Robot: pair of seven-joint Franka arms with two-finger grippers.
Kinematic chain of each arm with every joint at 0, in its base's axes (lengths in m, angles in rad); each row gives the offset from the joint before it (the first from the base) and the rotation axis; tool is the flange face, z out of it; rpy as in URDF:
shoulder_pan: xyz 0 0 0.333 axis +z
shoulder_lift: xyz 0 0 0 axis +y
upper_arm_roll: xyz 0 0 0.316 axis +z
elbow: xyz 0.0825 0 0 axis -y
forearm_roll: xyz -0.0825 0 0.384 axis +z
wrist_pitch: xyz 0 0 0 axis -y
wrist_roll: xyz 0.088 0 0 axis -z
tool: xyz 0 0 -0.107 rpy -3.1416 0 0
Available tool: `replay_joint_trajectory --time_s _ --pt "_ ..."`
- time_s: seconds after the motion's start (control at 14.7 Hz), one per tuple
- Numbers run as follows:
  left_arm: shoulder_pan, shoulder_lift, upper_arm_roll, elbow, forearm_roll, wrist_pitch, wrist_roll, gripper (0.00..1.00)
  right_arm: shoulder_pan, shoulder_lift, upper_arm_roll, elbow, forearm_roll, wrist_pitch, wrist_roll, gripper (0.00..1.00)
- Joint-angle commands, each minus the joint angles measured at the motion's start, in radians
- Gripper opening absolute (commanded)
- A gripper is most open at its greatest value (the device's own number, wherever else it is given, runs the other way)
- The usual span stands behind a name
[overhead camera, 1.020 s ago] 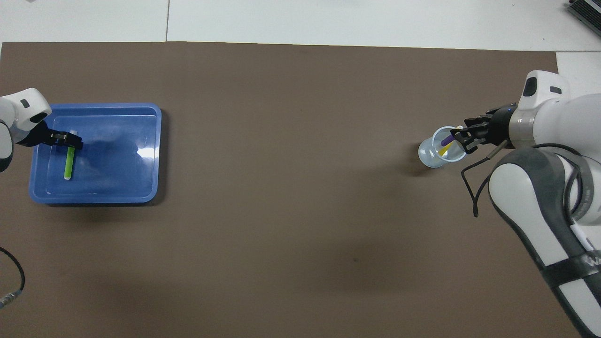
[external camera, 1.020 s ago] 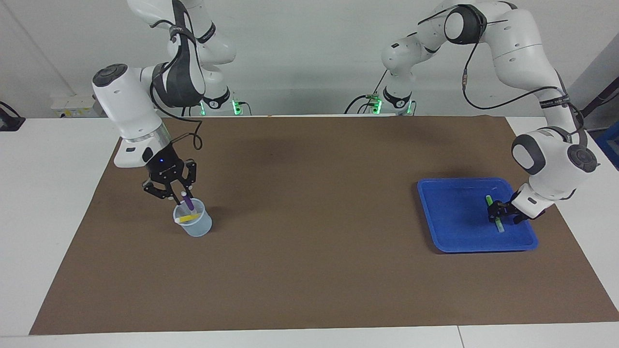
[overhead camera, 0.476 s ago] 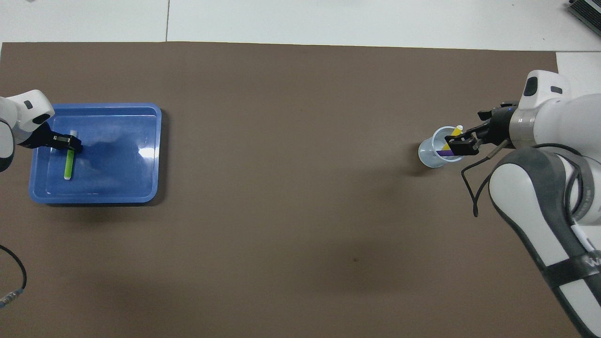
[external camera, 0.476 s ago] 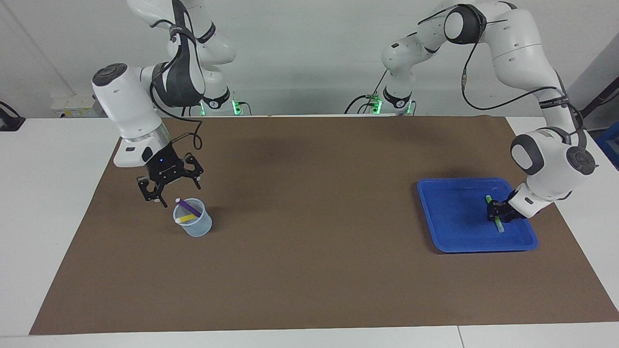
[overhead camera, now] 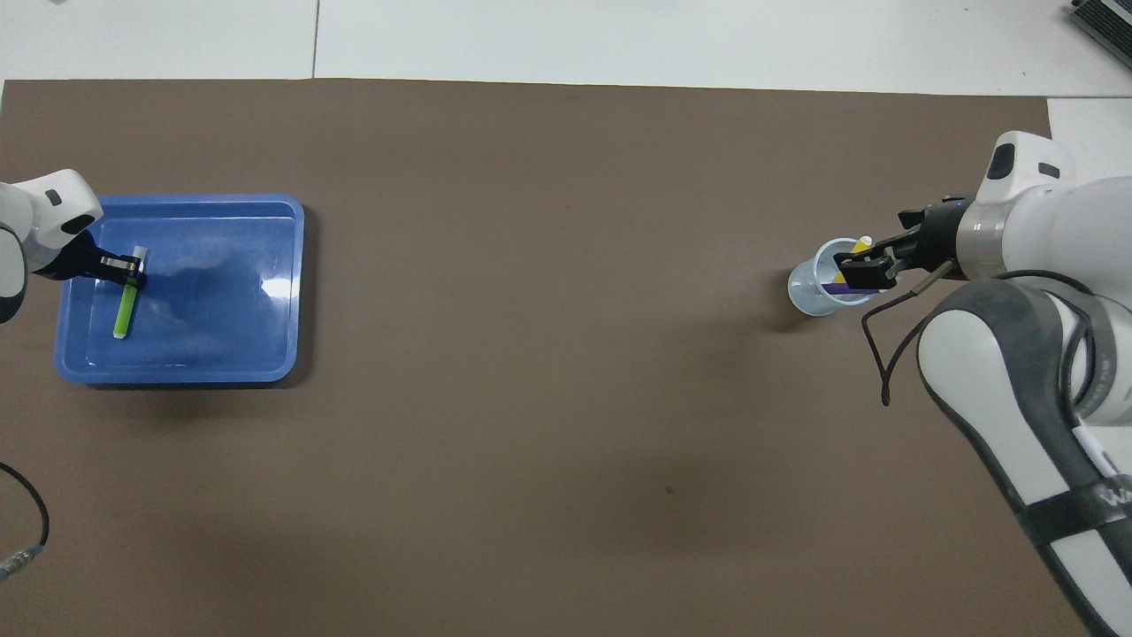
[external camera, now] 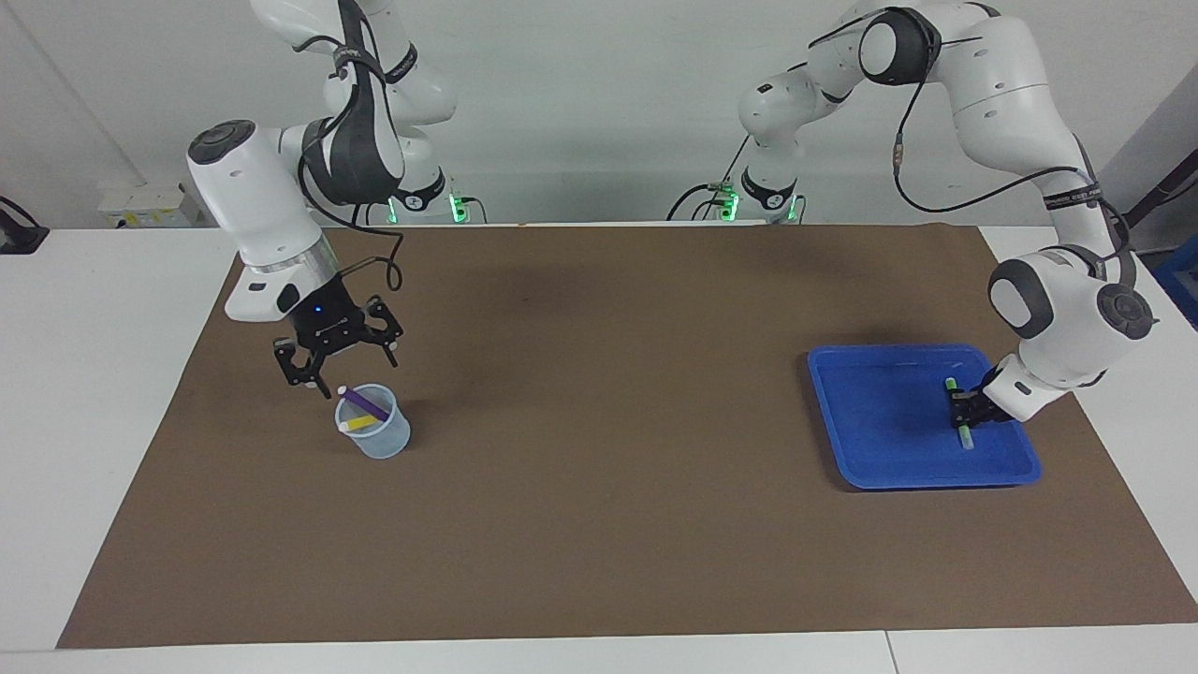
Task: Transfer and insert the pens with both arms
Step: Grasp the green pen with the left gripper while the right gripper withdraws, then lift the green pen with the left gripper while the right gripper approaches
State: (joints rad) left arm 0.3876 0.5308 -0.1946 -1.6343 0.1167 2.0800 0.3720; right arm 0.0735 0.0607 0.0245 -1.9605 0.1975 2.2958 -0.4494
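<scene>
A bright green pen (external camera: 967, 438) (overhead camera: 122, 314) lies in the blue tray (external camera: 861, 421) (overhead camera: 221, 345) toward the left arm's end of the table. My left gripper (external camera: 961, 416) (overhead camera: 133, 268) is down in the tray, shut on that pen near its upper end. Toward the right arm's end stands a clear cup (external camera: 382, 442) (overhead camera: 806, 299). A purple pen (external camera: 363, 403) (overhead camera: 838, 287) and a yellow pen (external camera: 361, 424) (overhead camera: 860, 243) lean inside it. My right gripper (external camera: 346, 368) (overhead camera: 865, 265) hangs open just over the cup's rim, holding nothing.
A brown mat (external camera: 599, 524) covers most of the white table. A cable (overhead camera: 26, 531) hangs in the air from the left arm.
The right gripper opened, let the purple pen drop into the cup and lifted a little. The left gripper closed on the green pen, nudging it slightly.
</scene>
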Motion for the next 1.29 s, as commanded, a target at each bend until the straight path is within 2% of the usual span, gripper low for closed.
replay_joint_trajectory --time_s 0.0,0.41,0.54,0.68,0.82,1.22 --pt "-0.012 -0.017 -0.003 0.030 0.006 -0.061 0.007 0.00 0.064 -0.013 0.003 0.002 0.034 0.011 0.177 1.00" --pt "-0.035 -0.020 -0.025 0.050 -0.002 -0.032 -0.036 0.00 0.209 0.027 0.003 0.045 0.023 0.062 0.624 1.00" --pt "-0.027 -0.028 -0.026 0.045 -0.078 -0.046 -0.119 0.00 0.244 0.053 0.005 0.071 0.023 0.077 0.730 1.00" --pt "-0.039 -0.037 -0.017 0.039 -0.097 -0.073 -0.192 0.00 0.272 0.071 0.005 0.092 0.023 0.097 0.820 1.00" --pt "-0.042 -0.040 -0.025 0.043 -0.097 -0.100 -0.292 0.00 0.288 0.079 0.005 0.092 0.026 0.125 0.870 1.00" --pt "-0.079 -0.041 -0.029 0.048 -0.109 -0.116 -0.306 0.00 0.279 0.111 0.005 0.147 0.039 0.145 0.873 0.99"
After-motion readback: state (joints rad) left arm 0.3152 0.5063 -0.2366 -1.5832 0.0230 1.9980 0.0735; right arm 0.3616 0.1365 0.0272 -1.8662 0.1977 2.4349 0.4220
